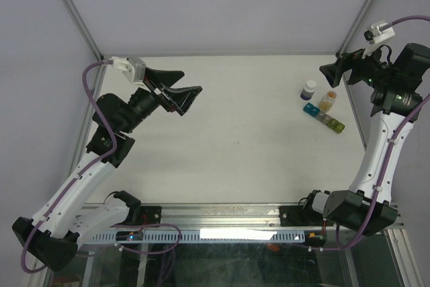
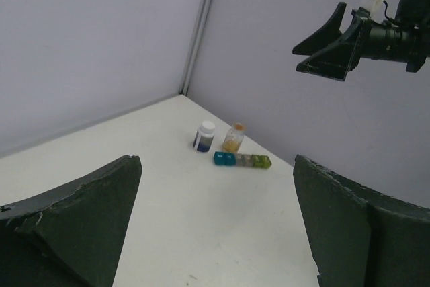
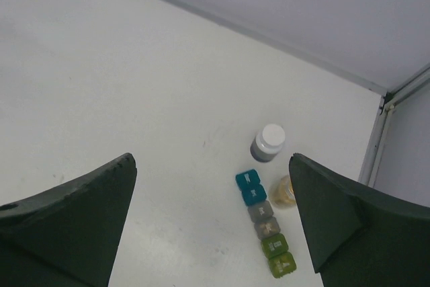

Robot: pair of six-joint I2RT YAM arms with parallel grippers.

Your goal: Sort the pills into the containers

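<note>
containers [image 3: 265, 223] lie on the table [image 1: 222, 132] below the right gripper [image 3: 211, 162], framed between its widely spread fingers and nearer the right-hand one, which hold nothing. a white-capped bottle [image 3: 268, 142] stands just beyond the strip's teal end, and an amber bottle [image 3: 283, 191] sits just beside the strip (touching or not, i cannot tell). the left gripper [image 1: 190, 82], jaws also wide and empty, hangs in the air with the strip well apart ahead of it
</note>
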